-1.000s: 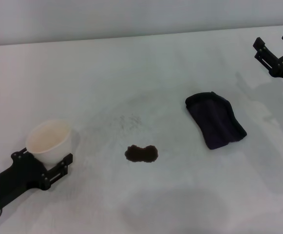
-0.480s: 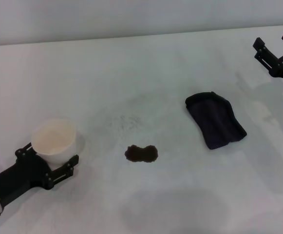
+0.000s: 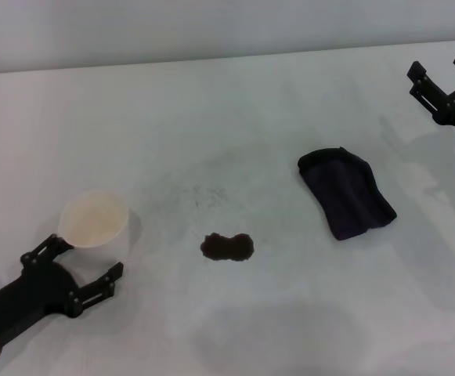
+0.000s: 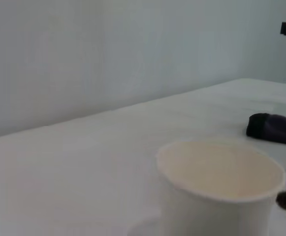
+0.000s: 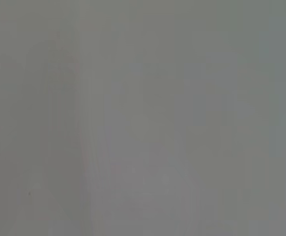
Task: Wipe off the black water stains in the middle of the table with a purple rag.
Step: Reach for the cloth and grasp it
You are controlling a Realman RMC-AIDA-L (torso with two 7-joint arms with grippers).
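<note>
Left gripper [image 3: 82,269] sits wide open just in front of the white paper cup [image 3: 94,222] near the table's [image 3: 235,102] front-left corner, empty, so the right gripper [image 3: 444,78], open at the far-right edge, should drop squarely onto the purple rag [image 3: 346,193], right of the central black water stains [image 3: 227,247], and pinch it mid-cloth.

head view high over table [image 3: 235,117], left wrist low, sharing cup [image 3: 94,220]

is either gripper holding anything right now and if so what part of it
Nothing is held. The left gripper is open just in front of the paper cup, clear of it. The right gripper is open at the table's far right, away from the purple rag.
</note>
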